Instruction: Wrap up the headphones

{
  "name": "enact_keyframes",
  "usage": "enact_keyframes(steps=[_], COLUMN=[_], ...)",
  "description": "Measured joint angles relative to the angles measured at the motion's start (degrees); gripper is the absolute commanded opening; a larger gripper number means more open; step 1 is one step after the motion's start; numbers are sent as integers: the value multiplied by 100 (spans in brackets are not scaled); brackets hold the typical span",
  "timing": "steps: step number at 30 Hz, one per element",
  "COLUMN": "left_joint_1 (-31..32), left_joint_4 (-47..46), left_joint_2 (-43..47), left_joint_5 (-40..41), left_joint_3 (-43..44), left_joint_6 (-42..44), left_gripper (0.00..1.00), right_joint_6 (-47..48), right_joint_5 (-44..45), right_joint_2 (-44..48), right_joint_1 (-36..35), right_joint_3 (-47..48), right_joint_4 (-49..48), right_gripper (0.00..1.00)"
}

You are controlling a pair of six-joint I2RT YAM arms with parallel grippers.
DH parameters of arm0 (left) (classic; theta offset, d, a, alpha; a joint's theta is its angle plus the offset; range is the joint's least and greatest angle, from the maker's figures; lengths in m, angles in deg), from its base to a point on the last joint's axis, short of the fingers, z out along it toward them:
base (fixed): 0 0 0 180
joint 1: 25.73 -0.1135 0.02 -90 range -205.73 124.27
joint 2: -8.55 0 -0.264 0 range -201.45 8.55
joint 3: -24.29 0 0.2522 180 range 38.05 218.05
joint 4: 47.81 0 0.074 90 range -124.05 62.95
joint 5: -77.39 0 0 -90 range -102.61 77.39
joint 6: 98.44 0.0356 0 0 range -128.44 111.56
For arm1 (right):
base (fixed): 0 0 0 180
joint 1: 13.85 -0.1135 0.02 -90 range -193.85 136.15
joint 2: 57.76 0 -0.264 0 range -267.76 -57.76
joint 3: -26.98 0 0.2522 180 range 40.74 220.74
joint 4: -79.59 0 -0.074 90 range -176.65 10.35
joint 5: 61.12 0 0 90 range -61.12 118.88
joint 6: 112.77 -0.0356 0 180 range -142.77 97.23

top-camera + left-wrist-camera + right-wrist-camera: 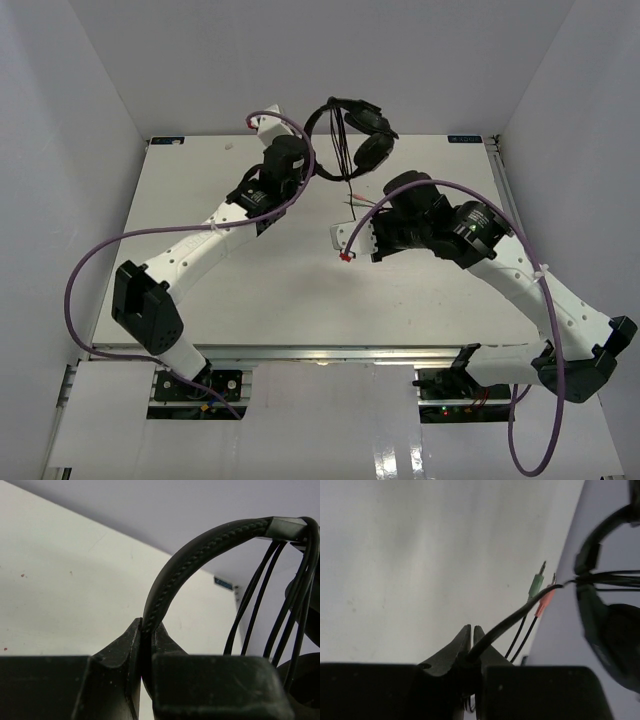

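On the top external camera I am seeing the headphones [360,128] hanging in the air over the far edge of the table [250,290], close to the back wall. The left gripper [306,142] is reaching up to the left end of the arched band. The right gripper [362,224] is sitting lower, just under the thin cord [346,170] that is dropping straight down from the headset. From this height I cannot make out how either pair of jaws is standing.

On the left wrist camera the left gripper [147,630] is pinching its jaws tight on the stitched headband [200,547], which is arching up and to the right out of the fingers. Several strands of black cord [260,600] are hanging from the far end of the band. Part of a dark ear cup [302,680] is showing at the right edge.

On the right wrist camera the right gripper [471,635] is clamping its jaws on the cord [520,616], with no gap showing between them. The cord is running up and to the right towards the headset. A green plug [536,585] and a pink plug [545,602] are dangling on their own thin leads just past the fingertips, where the table [420,555] is meeting the wall. The headset is showing blurred at the right, one padded cup [615,640] facing the camera.
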Motion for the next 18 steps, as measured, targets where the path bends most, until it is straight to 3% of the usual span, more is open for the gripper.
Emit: enact_keyframes(steps=[5, 9, 18], left_joint_1=[55, 118, 112], left_joint_4=[128, 71, -234], left_joint_2=[-381, -402, -13], left_joint_5=[-734, -1335, -2386], left_joint_3=[-265, -842, -1984], left_joint_6=[367, 586, 1323], left_gripper=[0, 0, 0], right_joint_6=[390, 751, 1772], right_joint_5=[1640, 2454, 3178], right_joint_2=[-126, -217, 90], right_joint_1=[-743, -819, -820], right_joint_3=[394, 488, -354], right_joint_4=[210, 38, -1085], right_gripper=[8, 8, 8])
